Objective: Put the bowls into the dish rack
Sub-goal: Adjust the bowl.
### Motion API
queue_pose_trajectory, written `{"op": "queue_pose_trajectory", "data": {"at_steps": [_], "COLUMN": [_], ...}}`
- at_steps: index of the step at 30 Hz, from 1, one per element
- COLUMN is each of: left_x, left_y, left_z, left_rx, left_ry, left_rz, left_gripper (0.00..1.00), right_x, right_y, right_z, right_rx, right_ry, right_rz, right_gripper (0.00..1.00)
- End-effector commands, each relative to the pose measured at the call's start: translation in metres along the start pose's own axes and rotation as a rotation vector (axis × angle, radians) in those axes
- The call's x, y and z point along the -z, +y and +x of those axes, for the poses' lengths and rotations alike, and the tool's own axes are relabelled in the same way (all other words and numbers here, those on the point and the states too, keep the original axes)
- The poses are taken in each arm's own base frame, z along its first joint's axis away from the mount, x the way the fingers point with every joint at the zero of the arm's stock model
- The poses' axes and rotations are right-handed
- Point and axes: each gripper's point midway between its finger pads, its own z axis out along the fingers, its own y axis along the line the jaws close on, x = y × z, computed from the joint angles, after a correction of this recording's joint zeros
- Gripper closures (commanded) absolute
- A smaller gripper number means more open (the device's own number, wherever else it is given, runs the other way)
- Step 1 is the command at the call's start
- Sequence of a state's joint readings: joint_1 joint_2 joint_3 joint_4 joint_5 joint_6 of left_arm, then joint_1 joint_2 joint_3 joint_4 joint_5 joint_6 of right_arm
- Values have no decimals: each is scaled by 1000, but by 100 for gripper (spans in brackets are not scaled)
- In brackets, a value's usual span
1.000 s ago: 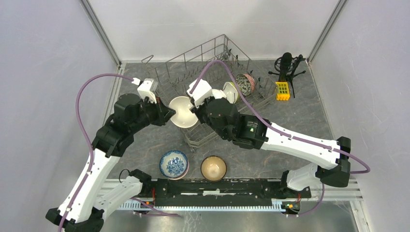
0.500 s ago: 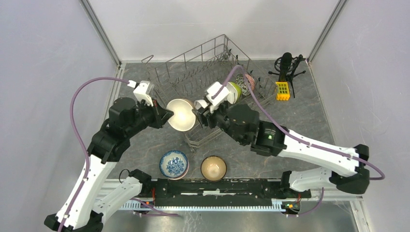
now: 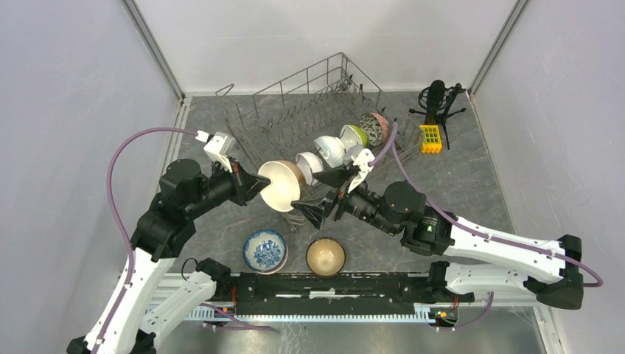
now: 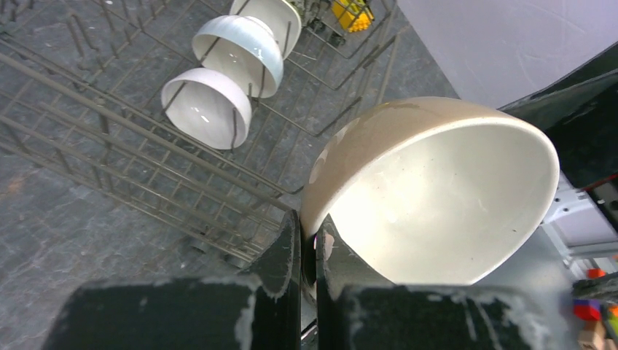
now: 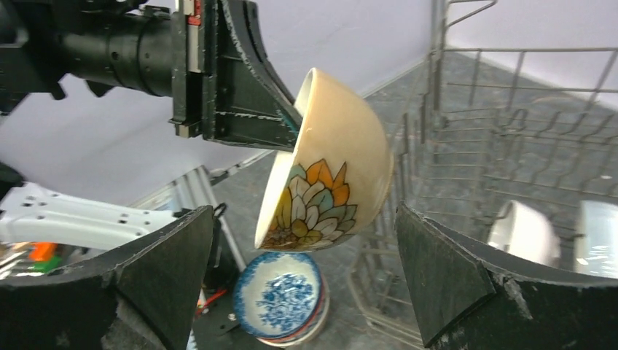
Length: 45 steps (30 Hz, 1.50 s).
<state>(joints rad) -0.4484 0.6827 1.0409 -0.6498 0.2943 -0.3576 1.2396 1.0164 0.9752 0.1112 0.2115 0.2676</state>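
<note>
Loading step: left claw (image 4: 307, 230) clamped on cream bowl (image 4: 437, 197) rim; right claw (image 3: 322, 195) spread apart, flanking bowl, not touching. Next: close right claw on bowl to take it from left claw.

The right fingers (image 5: 452, 277) have spread wide on either side of the cream bowl (image 3: 282, 184). The bowl now hangs tilted from the left fingers (image 4: 288, 251) alone.
</note>
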Motion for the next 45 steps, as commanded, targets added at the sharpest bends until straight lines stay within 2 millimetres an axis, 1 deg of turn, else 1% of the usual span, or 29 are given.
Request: {"op": "queue_pose_trajectory", "data": {"at_steps": [1,7,10,15,21,25,32,34,37,39,41,42,45], "left_x": [10,18,20,21,20,19,18,17,16,16,16,16,15], "left_y": [-37,-54,-58,-58,-60,-60,-61,-59,-58,-56,-55,-55,-54], "left_z": [-32,-34,-33,-31,-31,-31,-31,-30,-28,-27,-26,-26,-24], "left_rx": [45,62,69,74,94,96,90,91,93,90,90,92,96], "left_ry": [-123,-132,-126,-123,-123,-120,-117,-115,-112,-114,-116,-116,-114], "left_rz": [163,250,268,269,281,285,288,284,279,272,267,267,266], "left_gripper": [98,98,98,98,98,98,98,98,98,98,98,98,98], "right_x": [7,9,10,13,10,6,0,-1,-2,-2,-1,-2,-2], "right_y": [27,26,30,37,46,44,43,42,42,42,42,41,41], "right_z": [-24,-15,-16,-23,-24,-23,-20,-20,-21,-22,-23,-23,-24], "right_rx": [-170,-249,-265,-272,-279,-281,-279,-280,-282,-283,-291,-295,-306], "right_ry": [-115,-128,-144,-170,-169,-165,-151,-153,-161,-169,-179,-180,-190], "right_rz": [-135,-140,-165,-208,-250,-239,-220,-217,-213,-217,-218,-215,-215], "right_gripper": [2,2,3,11,18,20,18,22,34,37,35,30,26]}}
